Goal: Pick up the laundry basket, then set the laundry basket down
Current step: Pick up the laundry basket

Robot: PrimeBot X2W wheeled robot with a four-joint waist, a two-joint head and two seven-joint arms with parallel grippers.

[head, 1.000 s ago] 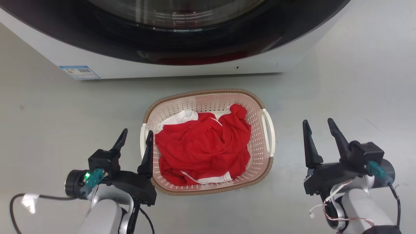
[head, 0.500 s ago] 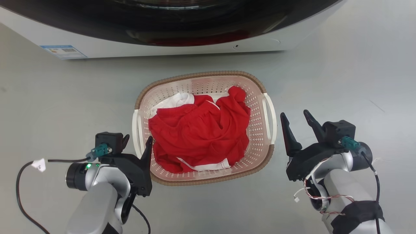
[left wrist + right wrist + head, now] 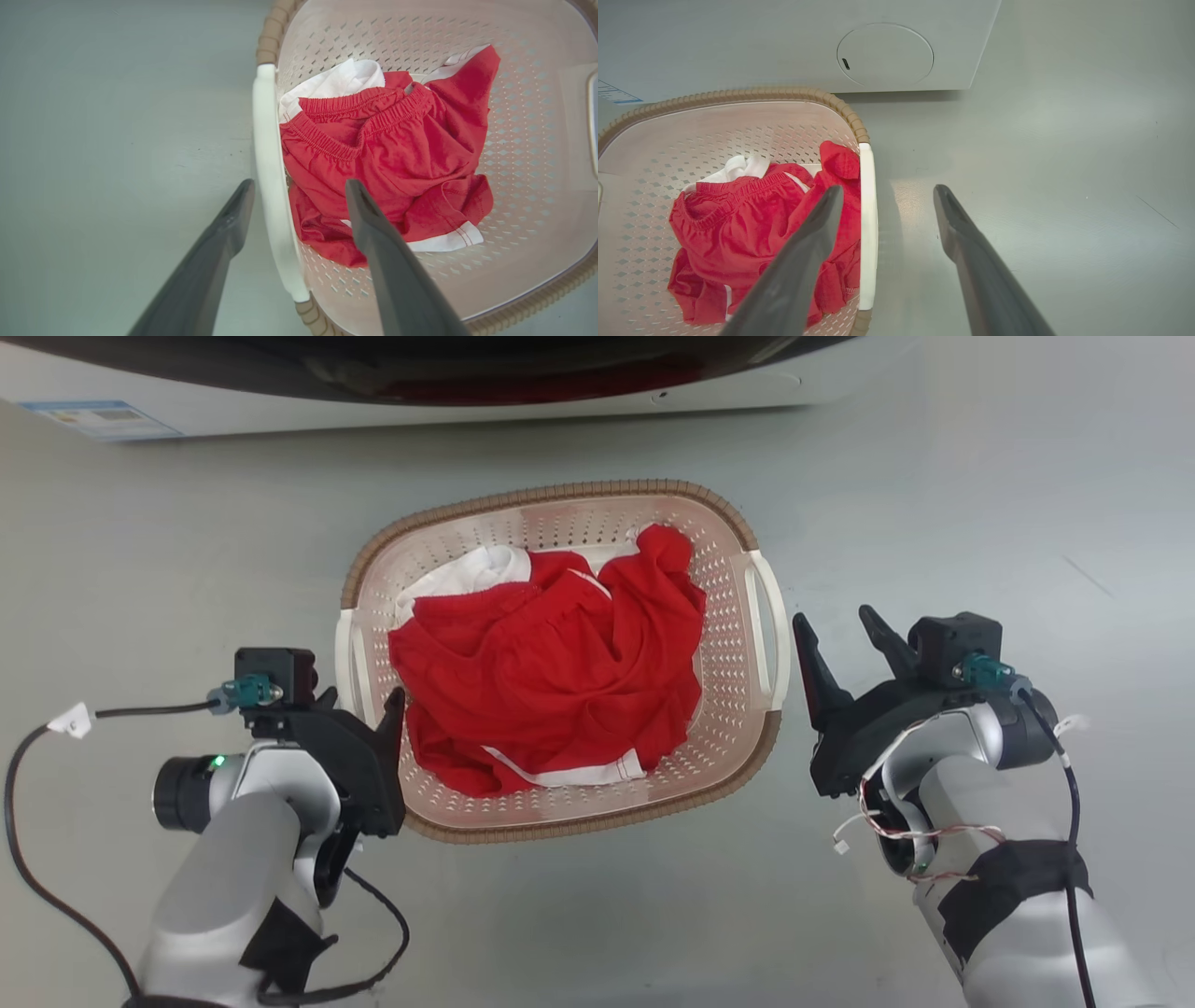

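Note:
The laundry basket stands on the grey floor with red and white clothes inside. My left gripper is open at its left white handle. In the left wrist view that handle runs between the two fingers of my left gripper, one outside the basket and one over the clothes. My right gripper is open just right of the right handle. In the right wrist view this handle shows in the gap of my right gripper, close to its left finger.
The white washing machine with its dark door stands just beyond the basket. Its lower panel with a round cover shows in the right wrist view. Bare grey floor lies to both sides and in front.
The camera has tipped down, so the whole picture shifted. Both grippers have closed in on the basket's handles, the left one sinking over the left handle, the right one moving left.

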